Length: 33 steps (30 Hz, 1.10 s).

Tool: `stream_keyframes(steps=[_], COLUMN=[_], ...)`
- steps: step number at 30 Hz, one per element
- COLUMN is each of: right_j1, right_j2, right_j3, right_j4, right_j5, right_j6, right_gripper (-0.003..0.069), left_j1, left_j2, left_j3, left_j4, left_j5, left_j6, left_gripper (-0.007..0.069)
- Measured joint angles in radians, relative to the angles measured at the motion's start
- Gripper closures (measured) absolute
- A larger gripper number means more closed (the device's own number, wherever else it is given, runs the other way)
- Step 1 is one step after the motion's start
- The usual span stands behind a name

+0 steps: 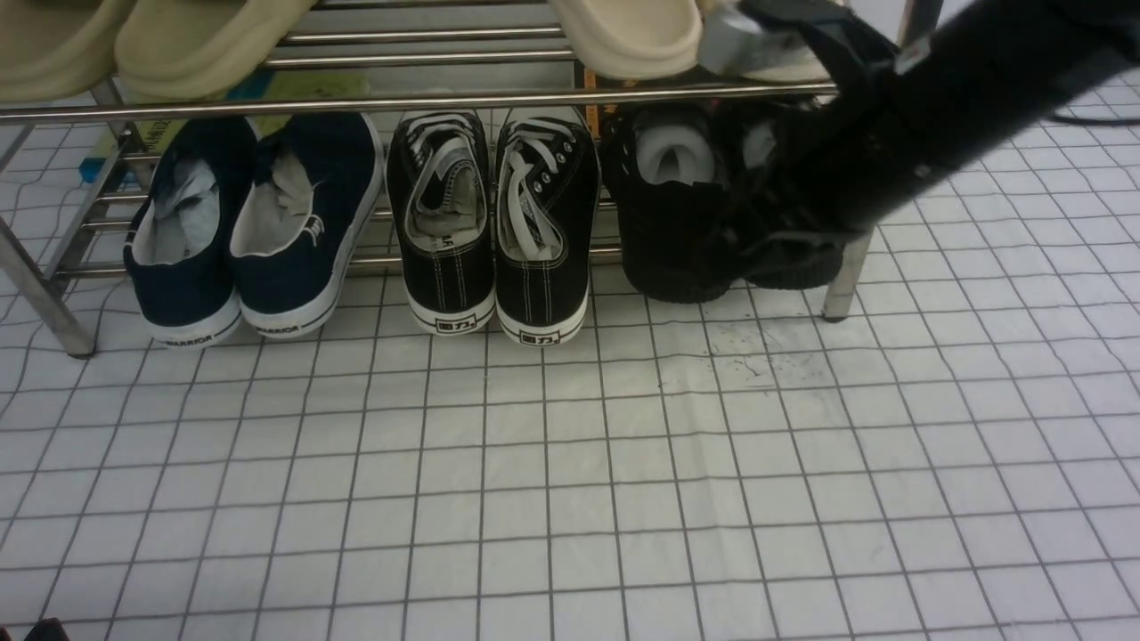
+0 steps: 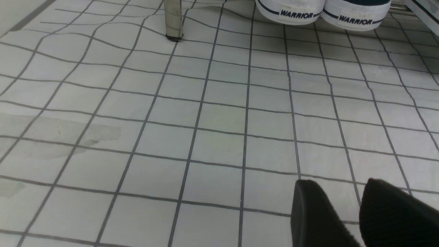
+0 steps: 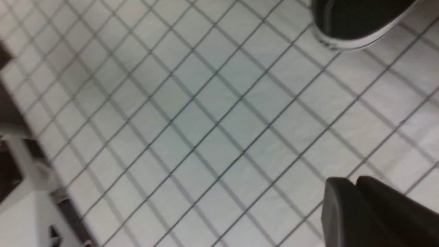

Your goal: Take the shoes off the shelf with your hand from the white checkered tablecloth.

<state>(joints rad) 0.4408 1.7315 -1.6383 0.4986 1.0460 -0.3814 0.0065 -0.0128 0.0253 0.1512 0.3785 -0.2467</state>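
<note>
The shoes (image 1: 677, 223), all black with white paper stuffing, stand on the lower tier at the right end of the shelf (image 1: 427, 100). Their heels stick out over the white checkered tablecloth (image 1: 570, 463). My right arm (image 1: 935, 107) slants down from the upper right in front of the right-hand shoe and hides part of it. In the blurred right wrist view the right gripper (image 3: 355, 181) has its fingertips together over bare cloth, with nothing between them. My left gripper (image 2: 337, 183) hangs open and empty low over the cloth.
Navy slip-ons (image 1: 249, 231) and black canvas sneakers with white laces (image 1: 494, 223) share the lower tier. Beige slippers (image 1: 205, 44) lie on the upper bars. A steel leg (image 1: 842, 276) stands beside the black shoes. The cloth's edge and dark frame parts (image 3: 20, 164) show in the right wrist view.
</note>
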Motion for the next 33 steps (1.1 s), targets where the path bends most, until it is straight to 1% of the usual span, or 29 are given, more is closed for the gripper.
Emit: stream_keyframes(steps=[1, 2, 3, 4, 6, 7, 9, 12, 15, 24, 26, 28, 32, 33], right_j1=[0.019, 0.021, 0.039, 0.05, 0.06, 0.061, 0.062, 0.062, 0.062, 0.062, 0.062, 0.062, 0.062, 0.062], right_j2=[0.039, 0.046, 0.098, 0.123, 0.162, 0.165, 0.203, 0.233, 0.266, 0.337, 0.352, 0.356, 0.356, 0.354], right_j3=[-0.06, -0.069, -0.136, -0.176, -0.223, -0.227, -0.257, -0.262, -0.262, -0.262, -0.262, -0.262, -0.271, -0.272], right_j4=[-0.074, -0.083, -0.155, -0.2, -0.247, -0.257, -0.3, -0.339, -0.371, -0.417, -0.433, -0.437, -0.441, -0.44], right_j5=[0.0, 0.0, -0.001, -0.005, -0.022, -0.024, -0.077, -0.136, -0.177, -0.224, -0.227, -0.225, -0.195, -0.178], right_j6=[0.047, 0.053, 0.091, 0.112, 0.129, 0.132, 0.14, 0.143, 0.145, 0.148, 0.148, 0.148, 0.148, 0.151], right_gripper=[0.0537, 0.0532, 0.0492, 0.0459, 0.0405, 0.0399, 0.0329, 0.0281, 0.0259, 0.0256, 0.0266, 0.0322, 0.0596, 0.0632], left_j1=[0.0, 0.0, 0.0, 0.0, 0.0, 0.0, 0.0, 0.0, 0.0, 0.0, 0.0, 0.0, 0.0, 0.0], left_j2=[0.0, 0.0, 0.0, 0.0, 0.0, 0.0, 0.0, 0.0, 0.0, 0.0, 0.0, 0.0, 0.0, 0.0], left_j3=[0.0, 0.0, 0.0, 0.0, 0.0, 0.0, 0.0, 0.0, 0.0, 0.0, 0.0, 0.0, 0.0, 0.0], left_j4=[0.0, 0.0, 0.0, 0.0, 0.0, 0.0, 0.0, 0.0, 0.0, 0.0, 0.0, 0.0, 0.0, 0.0], left_j5=[0.0, 0.0, 0.0, 0.0, 0.0, 0.0, 0.0, 0.0, 0.0, 0.0, 0.0, 0.0, 0.0, 0.0], left_j6=[0.0, 0.0, 0.0, 0.0, 0.0, 0.0, 0.0, 0.0, 0.0, 0.0, 0.0, 0.0, 0.0, 0.0], left_gripper=[0.0385, 0.0385, 0.0385, 0.0385, 0.0385, 0.0385, 0.0385, 0.0385, 0.0385, 0.0385, 0.0385, 0.0385, 0.0385, 0.0385])
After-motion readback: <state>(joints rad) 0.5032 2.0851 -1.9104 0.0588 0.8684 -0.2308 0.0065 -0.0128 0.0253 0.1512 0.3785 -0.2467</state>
